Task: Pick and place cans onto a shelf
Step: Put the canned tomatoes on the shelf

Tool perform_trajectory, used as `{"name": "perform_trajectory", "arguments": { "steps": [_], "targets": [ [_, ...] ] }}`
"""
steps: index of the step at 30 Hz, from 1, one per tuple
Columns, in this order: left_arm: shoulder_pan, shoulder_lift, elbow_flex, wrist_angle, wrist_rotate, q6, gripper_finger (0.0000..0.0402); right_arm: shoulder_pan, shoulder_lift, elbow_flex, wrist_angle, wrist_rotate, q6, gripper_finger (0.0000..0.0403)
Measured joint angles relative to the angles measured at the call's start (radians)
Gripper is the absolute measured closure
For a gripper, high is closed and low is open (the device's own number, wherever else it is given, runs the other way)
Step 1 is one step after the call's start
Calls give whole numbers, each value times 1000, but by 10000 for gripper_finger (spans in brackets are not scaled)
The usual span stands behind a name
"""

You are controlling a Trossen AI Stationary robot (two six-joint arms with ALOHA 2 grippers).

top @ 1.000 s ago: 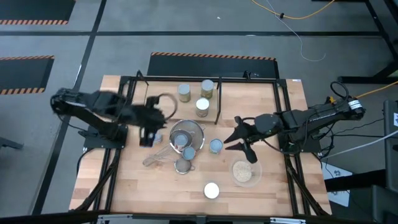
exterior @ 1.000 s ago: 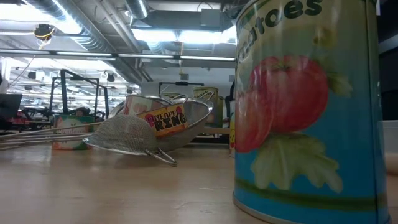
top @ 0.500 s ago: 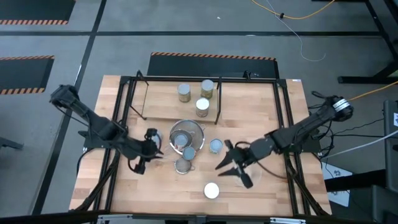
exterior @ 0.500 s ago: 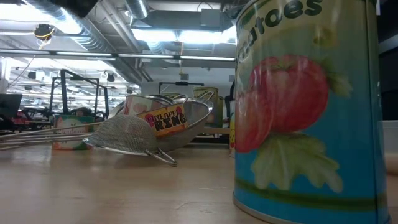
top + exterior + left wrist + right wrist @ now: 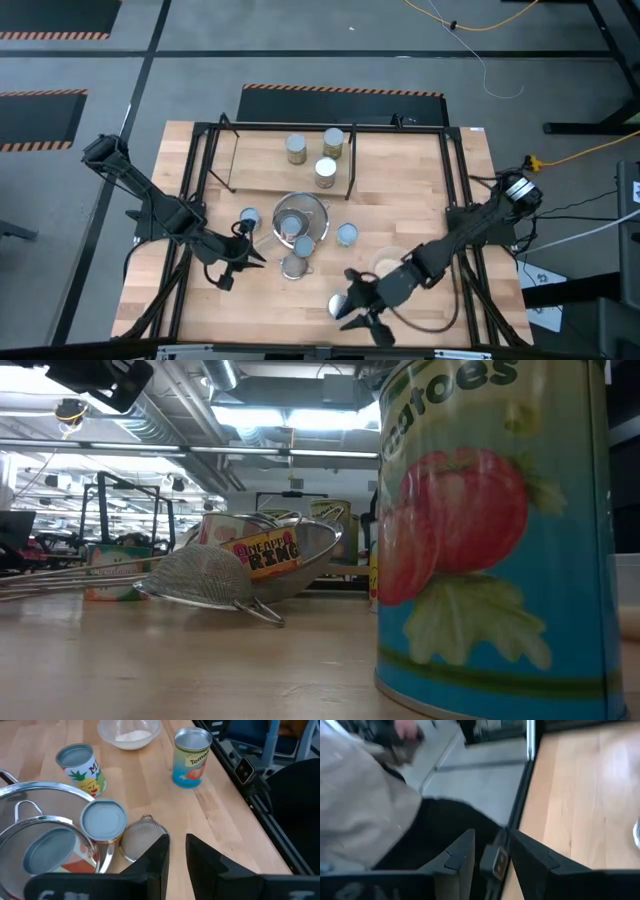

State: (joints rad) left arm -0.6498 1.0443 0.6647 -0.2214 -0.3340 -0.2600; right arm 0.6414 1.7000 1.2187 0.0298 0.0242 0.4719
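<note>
Three cans (image 5: 325, 172) stand on the board of the black-rod shelf (image 5: 265, 178) at the far side. A light-blue-topped can (image 5: 248, 218) and another (image 5: 346, 234) stand either side of the big mesh strainer (image 5: 300, 222), which holds more cans. A tomato can (image 5: 339, 306) (image 5: 191, 757) (image 5: 490, 530) stands near the front edge. My left gripper (image 5: 237, 262) (image 5: 177, 857) is open and empty, just left of the small strainer (image 5: 142, 835). My right gripper (image 5: 355, 303) (image 5: 492, 851) is open beside the tomato can, which its wrist view barely shows.
A glass bowl (image 5: 388, 268) (image 5: 129, 730) sits under my right arm. Black frame rails (image 5: 462, 250) run along both table sides. The right wrist view looks past the table's edge at a person in beige clothing (image 5: 360, 810). A dark arm part (image 5: 100, 375) shows in the low view's upper left.
My left gripper has come down and moved toward the table's near edge, away from the light-blue-topped can. My right gripper has swung toward the near edge and leftward, from beside the bowl to the tomato can. No can has moved.
</note>
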Motion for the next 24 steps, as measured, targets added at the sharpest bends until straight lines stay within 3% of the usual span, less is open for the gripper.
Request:
{"name": "perform_trajectory", "arguments": {
  "steps": [7, 19, 24],
  "targets": [
    [0, 0, 0, 0, -20, 0, 346, 30, 82, 107, -281, 1, -4, 276],
    [0, 0, 0, 3, -21, 0, 346, 27, 146, 116, -296, 40, -14, 276],
    [0, 0, 0, 5, -21, 0, 346, 27, 152, 116, -292, 131, -6, 276]
  ]
}}
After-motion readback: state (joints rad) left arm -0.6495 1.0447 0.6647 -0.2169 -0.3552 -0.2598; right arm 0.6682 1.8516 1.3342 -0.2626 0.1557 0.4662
